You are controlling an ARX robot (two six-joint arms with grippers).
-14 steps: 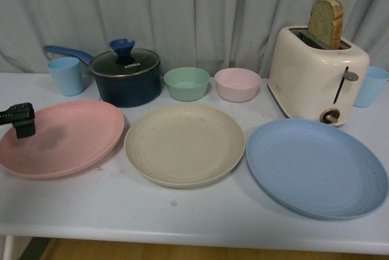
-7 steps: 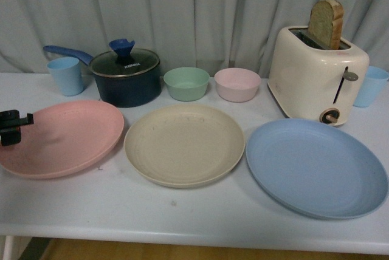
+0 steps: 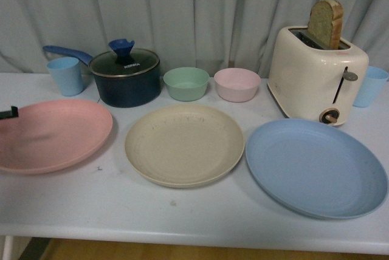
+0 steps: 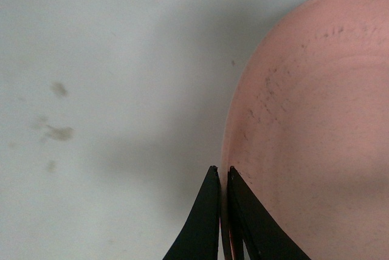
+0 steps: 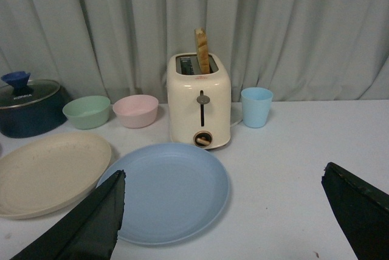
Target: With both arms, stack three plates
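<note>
Left end effector [image 4: 220,172] is clamping the pink plate [image 3: 51,135] by its rim at the worktop's [image 3: 182,211] left edge.
Right end effector [image 5: 223,178] is hanging spread open near the blue plate [image 3: 316,166]; the cream plate [image 3: 184,143] is sitting mid-worktop.

The left gripper [image 4: 222,172] was closed. Its two black fingers [image 4: 203,223] were pressed almost together, pinching the rim of the pink plate [image 4: 316,120] between their tips, one finger outside the rim and one on the plate's inner side. In the front view only a small black sliver of it showed at the far left edge, probably part of a finger. The right gripper [image 5: 223,178] had its jaws spread wide, the two dark fingers [image 5: 91,223] well apart and holding nothing.
</note>
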